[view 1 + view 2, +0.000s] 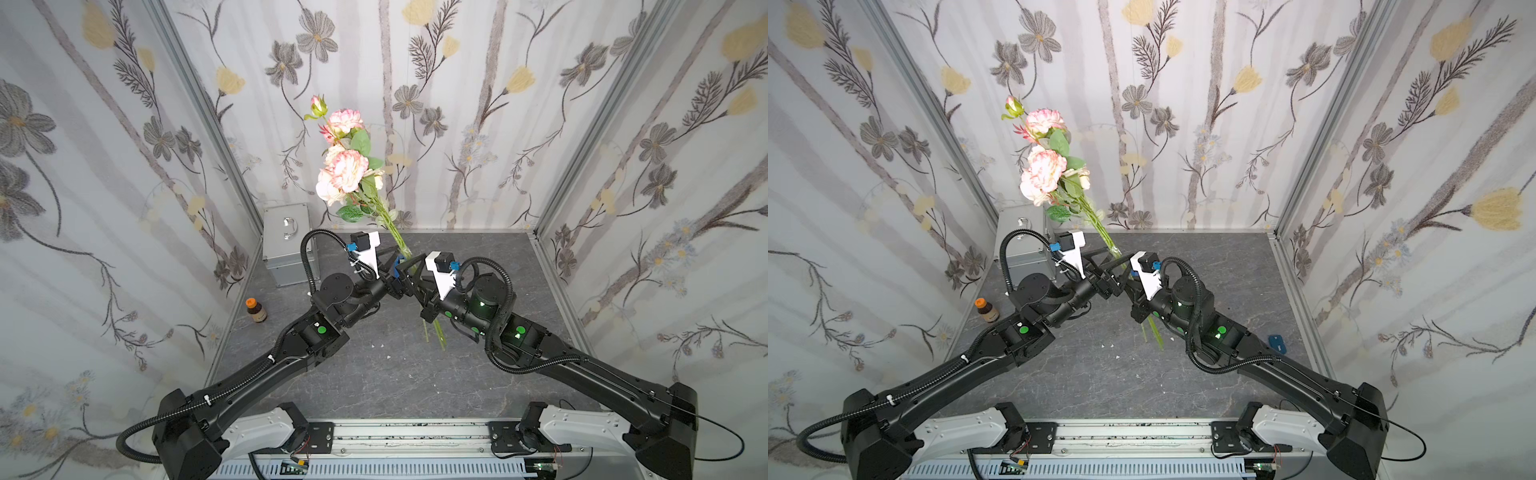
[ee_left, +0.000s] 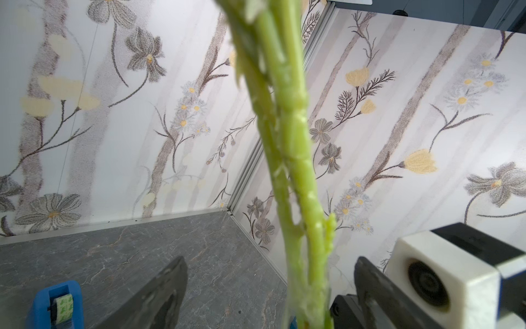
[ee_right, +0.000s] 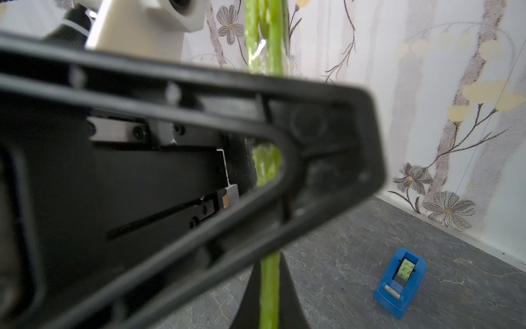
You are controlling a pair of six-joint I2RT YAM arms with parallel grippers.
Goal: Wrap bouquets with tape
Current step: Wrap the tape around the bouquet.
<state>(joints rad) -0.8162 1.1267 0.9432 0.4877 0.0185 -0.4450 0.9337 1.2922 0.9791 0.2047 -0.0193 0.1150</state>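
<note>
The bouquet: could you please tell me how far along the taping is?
Done: bouquet gathered and held up, right jaws shut on its stems. In hand: left jaws stand open around the stems. Left: the tape sits on the table; any wrap is unclear.

The bouquet (image 1: 347, 166), pink ruffled blooms and a yellowish bud on long green stems, tilts slightly left at mid-scene. The blue tape dispenser (image 1: 1277, 344) sits on the table (image 1: 374, 382), mid-way across.

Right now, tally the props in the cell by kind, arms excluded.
bouquet: 1
tape dispenser: 1
brown bottle: 1
metal case: 1
small blue object: 1
Total: 5
</note>
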